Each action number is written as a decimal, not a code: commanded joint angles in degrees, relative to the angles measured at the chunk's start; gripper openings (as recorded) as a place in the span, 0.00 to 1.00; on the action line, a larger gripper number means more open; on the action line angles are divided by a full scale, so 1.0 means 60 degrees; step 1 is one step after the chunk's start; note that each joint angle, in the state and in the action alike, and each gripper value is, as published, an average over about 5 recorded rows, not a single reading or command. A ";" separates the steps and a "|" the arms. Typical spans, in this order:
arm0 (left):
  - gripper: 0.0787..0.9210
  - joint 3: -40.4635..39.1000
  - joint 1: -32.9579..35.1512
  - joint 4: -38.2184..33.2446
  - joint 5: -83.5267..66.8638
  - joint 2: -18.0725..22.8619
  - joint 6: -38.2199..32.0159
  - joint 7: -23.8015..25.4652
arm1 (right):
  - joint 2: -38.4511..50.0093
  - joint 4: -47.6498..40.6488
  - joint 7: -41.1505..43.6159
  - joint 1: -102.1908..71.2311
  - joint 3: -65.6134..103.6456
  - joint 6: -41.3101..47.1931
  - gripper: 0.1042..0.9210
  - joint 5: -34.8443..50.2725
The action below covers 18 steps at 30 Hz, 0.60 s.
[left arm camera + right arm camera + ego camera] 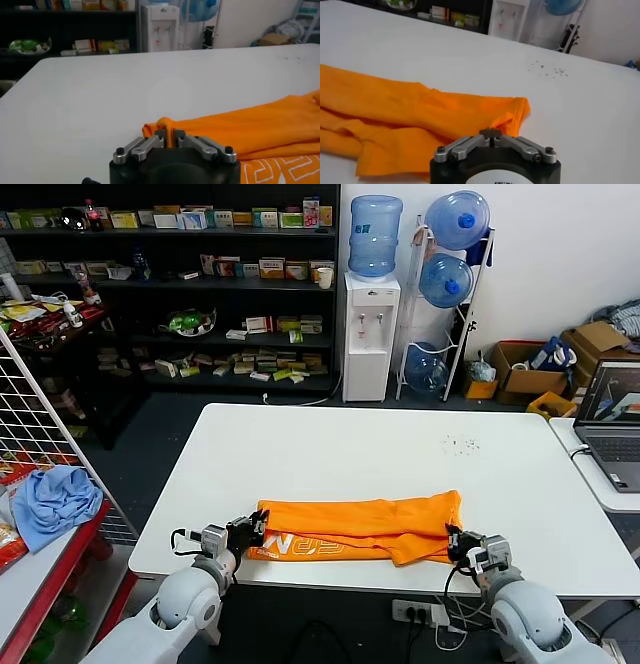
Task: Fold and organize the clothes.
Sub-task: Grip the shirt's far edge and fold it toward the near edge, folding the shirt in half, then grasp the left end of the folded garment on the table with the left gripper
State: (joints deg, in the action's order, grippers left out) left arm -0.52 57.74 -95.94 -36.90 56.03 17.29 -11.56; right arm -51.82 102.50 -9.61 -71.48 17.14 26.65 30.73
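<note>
Your orange T-shirt (pixel 365 527) lies folded lengthwise along the white table's (pixel 380 449) near edge. Your left gripper (pixel 169 137) pinches its left end; your right gripper (pixel 491 133), fingers together, sits over its right end.

Matt orange cloth T-shirt (pixel 370 524) on smooth white table (pixel 350 454).

Bright orange T-shirt (pixel 365 527) on white table (pixel 330 449). White letters (pixel 310 546) on shirt's near left part. Light blue cloth (pixel 55 499) far left, on red shelf (pixel 45 569). Black-and-silver left gripper (pixel 169 140), right gripper (pixel 491 133).
</note>
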 commanded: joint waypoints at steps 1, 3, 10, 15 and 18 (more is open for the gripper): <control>0.17 0.0138 0.0651 -0.0424 0.0088 0.0065 -0.0707 -0.0046 | 0.0061 0.0934 -0.0431 -0.1049 0.0121 0.0264 0.13 -0.0074; 0.25 0.0172 0.0581 -0.0355 -0.0118 0.0129 -0.0682 -0.0056 | 0.0055 0.1025 -0.0450 -0.1007 0.0118 0.0236 0.19 -0.0041; 0.52 0.0213 0.0365 0.0247 -0.1063 0.0398 -0.0041 -0.0290 | 0.0011 0.1112 -0.0478 -0.0951 0.0114 0.0173 0.44 0.0011; 0.68 0.0210 0.0208 0.0528 -0.1364 0.0502 0.0522 -0.0483 | -0.0015 0.1186 -0.0445 -0.1012 0.0129 0.0096 0.61 -0.0051; 0.75 0.0207 0.0180 0.0540 -0.1435 0.0465 0.0725 -0.0417 | -0.0026 0.1277 -0.0426 -0.1097 0.0151 0.0094 0.72 -0.0080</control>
State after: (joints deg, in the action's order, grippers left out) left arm 0.69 58.85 -94.44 -41.84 58.43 17.58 -13.63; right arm -52.02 108.60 -11.74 -76.59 17.86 27.08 30.57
